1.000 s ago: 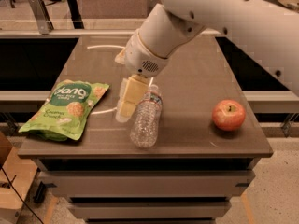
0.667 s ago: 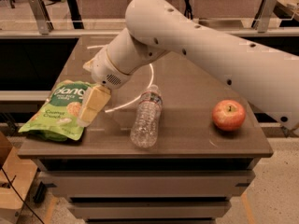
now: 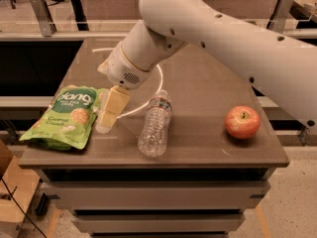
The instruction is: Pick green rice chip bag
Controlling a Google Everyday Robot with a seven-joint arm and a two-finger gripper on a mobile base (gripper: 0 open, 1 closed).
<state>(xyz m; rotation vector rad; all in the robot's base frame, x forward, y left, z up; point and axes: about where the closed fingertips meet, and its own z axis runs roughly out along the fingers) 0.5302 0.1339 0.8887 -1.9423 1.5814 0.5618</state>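
Observation:
The green rice chip bag (image 3: 67,115) lies flat at the front left of the table, light green with a dark green patch and white lettering. My gripper (image 3: 108,117), cream-coloured, hangs from the white arm (image 3: 198,29) and points down at the bag's right edge, close to the table top. It sits between the bag and the bottle. It holds nothing that I can see.
A clear plastic water bottle (image 3: 156,125) lies on its side at the middle front. A red apple (image 3: 242,122) stands at the front right. The brown table (image 3: 208,93) has a white ring mark behind the gripper. Dark shelving stands behind.
The arm has swung left, carrying the gripper from above the bottle to the right edge of the bag. Bag, bottle and apple have not moved.

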